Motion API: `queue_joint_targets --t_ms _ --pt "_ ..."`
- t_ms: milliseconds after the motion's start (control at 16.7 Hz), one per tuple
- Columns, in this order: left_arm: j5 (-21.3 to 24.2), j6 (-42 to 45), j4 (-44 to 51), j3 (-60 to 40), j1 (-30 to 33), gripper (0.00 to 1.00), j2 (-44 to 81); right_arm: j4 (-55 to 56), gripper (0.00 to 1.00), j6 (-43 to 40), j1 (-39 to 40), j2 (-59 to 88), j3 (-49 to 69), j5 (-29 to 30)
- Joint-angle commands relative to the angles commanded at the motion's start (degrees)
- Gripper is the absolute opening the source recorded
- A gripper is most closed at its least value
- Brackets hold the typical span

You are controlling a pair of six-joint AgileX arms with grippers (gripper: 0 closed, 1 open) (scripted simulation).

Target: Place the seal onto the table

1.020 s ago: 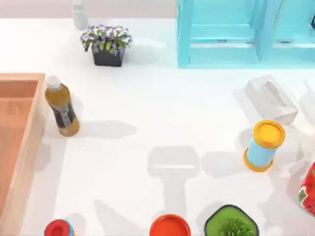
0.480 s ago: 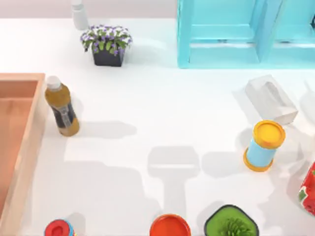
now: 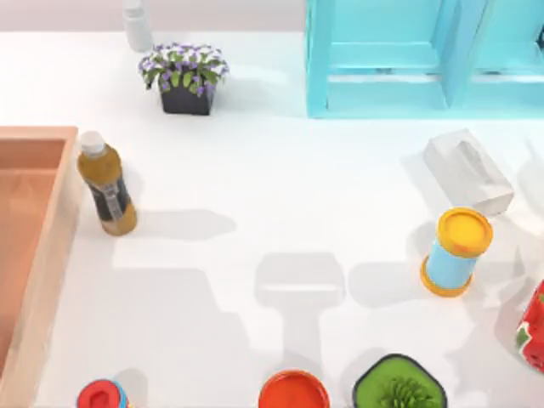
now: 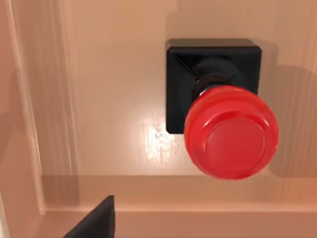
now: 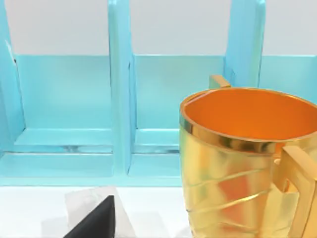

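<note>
The seal, a black square block with a glossy red knob, stands upright on the floor of the light-brown wooden tray, close to one of its raised walls. My left gripper hangs above the tray, off to one side of the seal and apart from it. The tray's rim runs along the left edge of the white table in the top view. My right gripper hovers low over the table in front of a gold mug, holding nothing that I can see.
On the table stand a tea bottle beside the tray, a flower pot, a blue shelf unit, a white tissue box, a yellow-lidded can, a red-capped can, an orange lid and a green plant pot.
The arm shadows on the table's left front have shifted and widened, and the tray's inside looks lighter. None of the objects on the table has moved.
</note>
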State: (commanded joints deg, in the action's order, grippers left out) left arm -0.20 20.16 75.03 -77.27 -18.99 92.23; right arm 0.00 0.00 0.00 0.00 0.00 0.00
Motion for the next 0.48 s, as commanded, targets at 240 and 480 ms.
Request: queue_joint_targets --t_ms 240,480 --pt "0.00 -0.12 -2.38 2.27 0.16 1.00 0.31 0.00 1.00 0.00 0.00 0.00 0.00 0.00" --pt "0.00 0.10 -13.22 10.24 -0.05 1.00 2.49 0.00 1.00 0.00 0.00 0.00 0.00 0.00"
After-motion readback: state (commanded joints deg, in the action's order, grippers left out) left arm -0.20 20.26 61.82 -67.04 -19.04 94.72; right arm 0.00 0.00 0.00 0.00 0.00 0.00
